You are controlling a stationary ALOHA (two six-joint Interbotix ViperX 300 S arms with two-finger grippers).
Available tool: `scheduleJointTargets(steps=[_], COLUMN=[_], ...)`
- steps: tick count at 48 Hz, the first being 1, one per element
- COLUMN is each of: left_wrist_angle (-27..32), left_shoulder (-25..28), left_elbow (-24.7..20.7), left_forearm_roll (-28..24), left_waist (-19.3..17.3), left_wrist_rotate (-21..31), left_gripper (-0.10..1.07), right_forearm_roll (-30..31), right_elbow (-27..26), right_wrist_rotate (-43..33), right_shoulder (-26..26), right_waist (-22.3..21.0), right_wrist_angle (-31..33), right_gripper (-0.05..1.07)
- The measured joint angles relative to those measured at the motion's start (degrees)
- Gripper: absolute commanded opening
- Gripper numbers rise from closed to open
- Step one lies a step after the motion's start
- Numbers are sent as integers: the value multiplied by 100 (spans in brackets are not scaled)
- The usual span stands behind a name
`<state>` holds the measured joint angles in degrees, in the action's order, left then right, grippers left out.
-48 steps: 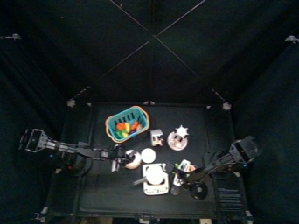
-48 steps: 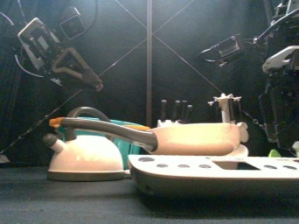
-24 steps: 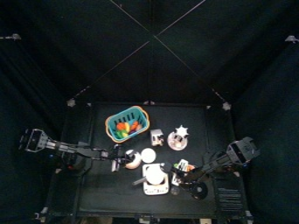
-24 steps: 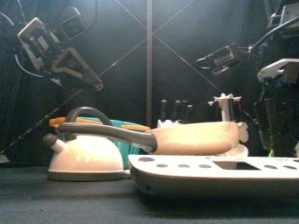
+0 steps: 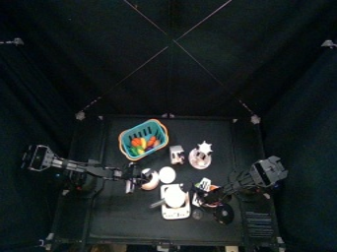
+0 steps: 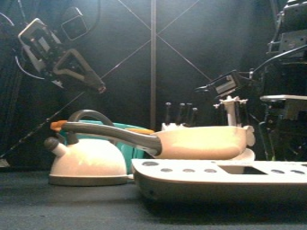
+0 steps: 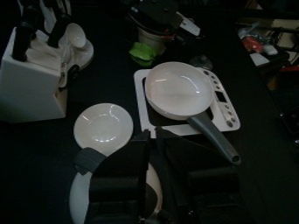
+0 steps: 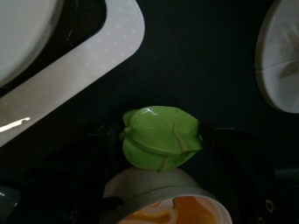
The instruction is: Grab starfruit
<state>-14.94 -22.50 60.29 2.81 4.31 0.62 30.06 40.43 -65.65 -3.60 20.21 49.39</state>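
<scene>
Starfruit (image 8: 163, 136), green and ridged, sits on the black counter (image 8: 198, 61) directly between the spread jaws of the right gripper (image 8: 163, 144), which flank it on either side without visibly touching it. In the right wrist view the fruit is hemmed in: a white cooktop's rounded edge (image 8: 82, 61) runs close by on one side, the rim of a white plate (image 8: 281, 57) lies across a strip of bare counter on another, and a pale cup (image 8: 158, 197) with orange contents sits just beside the fruit.

From above, the right arm (image 5: 257, 175) reaches in from the right edge toward the crowded front of the counter, where a white pan (image 5: 175, 199) rests on the cooktop. A teal basket (image 5: 142, 138) holding orange and red items stands farther back, with open counter around it.

At the left, the left arm (image 5: 66, 167) hangs above the counter; its wrist view shows the pan (image 7: 179, 89), a white saucer (image 7: 105, 125) and a white knife block (image 7: 35, 79) below. Whether the left jaws are spread or pressed together cannot be told.
</scene>
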Motion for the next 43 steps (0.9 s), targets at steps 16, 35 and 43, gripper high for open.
scheduleJointTargets(steps=[16, 35, 43], left_wrist_angle=[0, 0, 0], left_shoulder=[0, 0, 0], left_elbow=[0, 0, 0], left_forearm_roll=[0, 0, 0], left_waist=[9, 0, 0], left_wrist_rotate=[0, 0, 0], left_gripper=[59, 59, 59], right_forearm_roll=[26, 158, 316], right_elbow=[0, -141, -396], right_wrist_rotate=[0, 9, 9], right_shoulder=[-53, -70, -70], right_waist=[-88, -132, -123], right_wrist_angle=[-9, 237, 598], right_gripper=[92, 66, 66])
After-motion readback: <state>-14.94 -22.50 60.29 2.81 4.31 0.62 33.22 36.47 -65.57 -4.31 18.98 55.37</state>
